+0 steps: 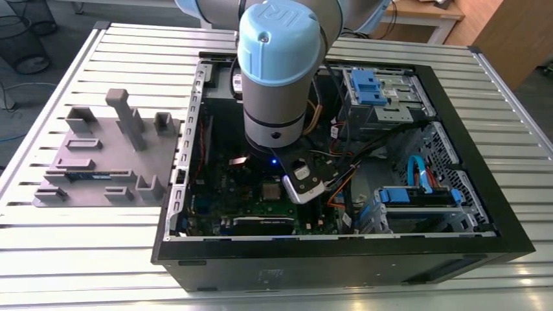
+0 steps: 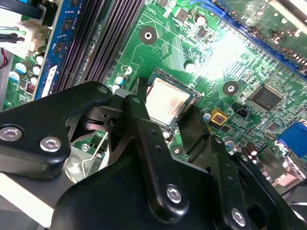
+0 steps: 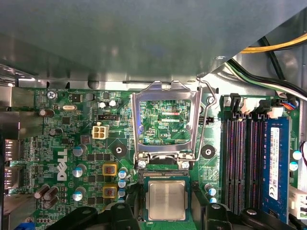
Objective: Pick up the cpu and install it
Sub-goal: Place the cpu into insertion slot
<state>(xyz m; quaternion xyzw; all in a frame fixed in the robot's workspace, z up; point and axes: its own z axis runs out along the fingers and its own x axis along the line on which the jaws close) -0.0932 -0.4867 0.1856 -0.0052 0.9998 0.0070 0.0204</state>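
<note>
Scene: an open computer case [image 1: 484, 214] lies on a ribbed metal surface [image 1: 87, 259], and the arm [image 1: 281, 71] reaches down into it. A grey tray [image 1: 103, 162] rests on the surface, right beside the case, on the exterior view's left.
Cpu: the cpu [image 3: 165, 200] lies flat, silver top upward, inside the socket [image 3: 165, 176] on the green motherboard [image 3: 72, 143]. Its edges look parallel to the socket walls.
Pincer: the pincer [image 2: 167, 109] hangs directly over the cpu and has the chip between its two dark sides. I cannot tell whether it pinches the chip or is already free of it, because the contact places are hidden in both wrist views.
Socket frame: the metal load frame [image 3: 165, 115] is swung up and away from the socket, and its thin wire lever [image 3: 205, 120] is also raised, so nothing presses on the chip.
Neighbours: the dark memory slots [image 3: 242, 158] run just beside the socket, and one blue memory stick [image 3: 274, 163] sits further out.
Step in hand: in my judgement this is the seating step, with the chip at or in its place and not yet locked.
Progress: the picking part seems done; the clamping part is not done.
Demand of the next move: I think any motion here must be purely vertical and gentle. A sideways pull could drag the chip over the fine contacts, and the raised frame leaves little free room on that side.
</note>
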